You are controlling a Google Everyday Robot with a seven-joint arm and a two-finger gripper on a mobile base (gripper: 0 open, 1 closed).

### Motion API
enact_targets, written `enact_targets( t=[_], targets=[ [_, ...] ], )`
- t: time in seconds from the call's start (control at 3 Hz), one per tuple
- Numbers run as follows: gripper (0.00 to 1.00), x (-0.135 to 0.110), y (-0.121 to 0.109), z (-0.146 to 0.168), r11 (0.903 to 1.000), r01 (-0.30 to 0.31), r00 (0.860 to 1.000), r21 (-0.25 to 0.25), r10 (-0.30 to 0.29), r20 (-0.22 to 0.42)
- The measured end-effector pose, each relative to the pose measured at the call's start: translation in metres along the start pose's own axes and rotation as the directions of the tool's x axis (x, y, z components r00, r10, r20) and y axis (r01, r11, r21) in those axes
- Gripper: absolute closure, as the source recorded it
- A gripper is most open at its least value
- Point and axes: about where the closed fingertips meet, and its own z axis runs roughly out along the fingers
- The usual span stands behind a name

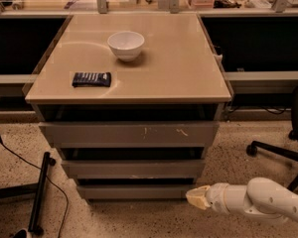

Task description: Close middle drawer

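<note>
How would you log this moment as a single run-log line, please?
gripper: low, below right end of middle drawer, apart from it | middle drawer: dark gap above front | tabletop: white bowl, dark packet

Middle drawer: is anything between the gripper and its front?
Nothing visible does. The gripper sits low at the right, beside the corner of the bottom drawer, just below the front of the middle drawer.

Our arm (263,202): smooth, rounded white segments, a ringed wrist, and a cream-yellow end effector (197,197), low on the right.
</note>
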Motion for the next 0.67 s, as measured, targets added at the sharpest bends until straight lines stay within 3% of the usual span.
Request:
enact_targets(
  t=[0.67],
  targets=[
    [0.12, 0.0, 0.0, 0.0, 1.0, 0.0, 1.0, 0.0, 0.0, 0.0]
  ],
)
